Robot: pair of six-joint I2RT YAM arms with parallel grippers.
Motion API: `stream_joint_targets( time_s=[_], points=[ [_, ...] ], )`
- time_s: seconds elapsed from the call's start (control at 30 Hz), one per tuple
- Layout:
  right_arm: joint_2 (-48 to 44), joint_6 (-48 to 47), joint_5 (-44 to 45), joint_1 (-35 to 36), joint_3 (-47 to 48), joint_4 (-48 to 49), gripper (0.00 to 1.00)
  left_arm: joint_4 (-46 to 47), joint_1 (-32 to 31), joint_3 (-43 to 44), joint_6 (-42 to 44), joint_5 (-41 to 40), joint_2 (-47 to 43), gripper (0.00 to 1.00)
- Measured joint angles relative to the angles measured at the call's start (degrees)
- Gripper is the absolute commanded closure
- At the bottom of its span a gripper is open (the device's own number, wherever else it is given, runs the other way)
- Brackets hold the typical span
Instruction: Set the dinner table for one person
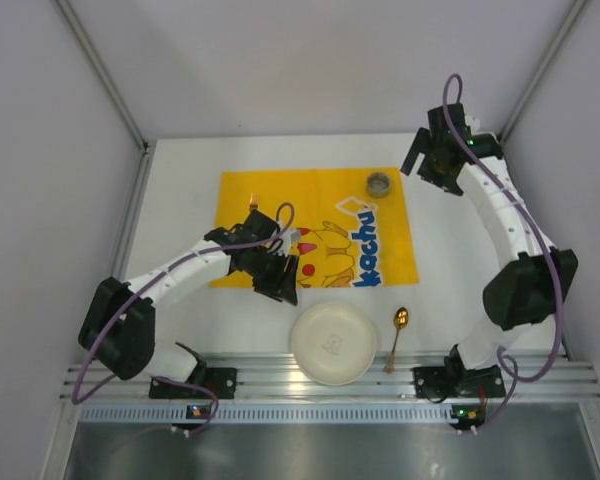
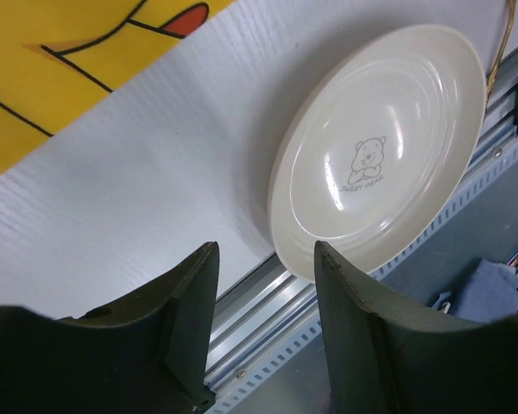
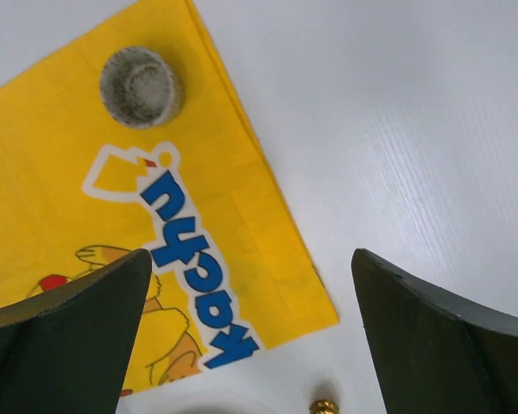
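Observation:
The white dinner table (image 1: 448, 262) carries a yellow Pikachu-print cloth (image 1: 280, 205) in its middle. A small grey cup (image 1: 379, 184) stands on the cloth's far right corner. A cream plate (image 1: 333, 344) with a bear print lies near the front edge, with a gold spoon (image 1: 397, 335) just to its right. My left gripper (image 1: 282, 283) hovers over the cloth's near edge, open and empty, with the plate (image 2: 384, 147) ahead of its fingers (image 2: 190, 297). My right gripper (image 1: 427, 163) is raised at the far right, open and empty, looking down on the cup (image 3: 141, 86) and the cloth (image 3: 86, 207).
An aluminium rail (image 1: 280, 382) runs along the table's near edge, close under the plate. Grey walls and metal frame posts close in the left, right and far sides. The spoon's tip (image 3: 324, 406) shows at the bottom of the right wrist view.

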Motion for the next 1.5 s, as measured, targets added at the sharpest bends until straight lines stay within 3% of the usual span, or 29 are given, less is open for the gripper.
stream_joint_targets(
  time_s=[0.13,0.27,0.33,0.37,0.4,0.43,0.47,0.6,0.87,1.13,1.37,1.43,1.47,1.5],
  points=[
    [-8.8,-0.2,1.8,-0.2,-11.9,0.9,0.0,1.0,-4.1,-0.7,0.3,0.0,4.6,0.47],
    [-11.2,0.2,2.4,-0.2,-22.1,0.0,0.0,2.9,-7.1,-1.1,0.1,-0.6,10.6,0.49],
    [-11.7,0.3,2.6,-0.2,-25.0,-0.4,0.0,4.5,-7.8,-1.1,-0.1,-1.1,13.4,0.56],
    [-12.4,0.3,2.7,-0.3,-26.1,-0.6,0.0,5.3,-7.9,-1.1,-0.2,-1.5,14.9,0.6],
    [-13.2,0.3,2.9,-0.4,-26.7,-0.9,0.0,5.2,-7.9,-0.6,-0.3,-0.7,16.2,0.7],
    [-14.2,0.3,3.2,-0.5,-27.2,-1.1,0.0,5.3,-7.9,-0.1,-0.5,-0.1,17.1,0.92],
    [-15.3,0.3,3.4,-0.8,-27.4,-1.2,0.0,5.8,-7.8,0.5,-0.9,0.2,18.1,1.0],
    [-20.1,0.2,4.0,-2.1,-27.8,-1.1,0.0,6.9,-8.0,3.5,-0.7,1.6,20.3,1.0],
    [-21.7,0.2,4.2,-3.2,-28.7,-1.0,0.0,0.2,-6.8,19.8,0.7,-8.3,20.1,1.0],
    [-21.7,0.1,2.8,-3.2,-31.1,-0.4,0.0,-1.1,7.9,29.5,-0.7,-11.1,19.1,1.0],
    [-21.7,-0.5,1.5,-3.2,-32.2,-0.3,0.0,0.1,15.6,33.0,-2.6,-10.8,26.9,1.0],
    [-21.7,-0.8,1.2,-3.2,-32.2,-0.3,0.0,0.0,15.6,35.2,-3.0,-10.7,30.4,0.82],
    [-21.7,-0.9,1.0,-3.2,-32.2,-0.3,0.0,0.1,15.6,36.1,-3.1,-10.7,31.9,0.62],
    [-21.7,-1.1,0.7,-3.2,-32.2,-0.4,0.0,0.1,15.5,36.7,-3.2,-10.5,33.2,0.54]
  ],
)
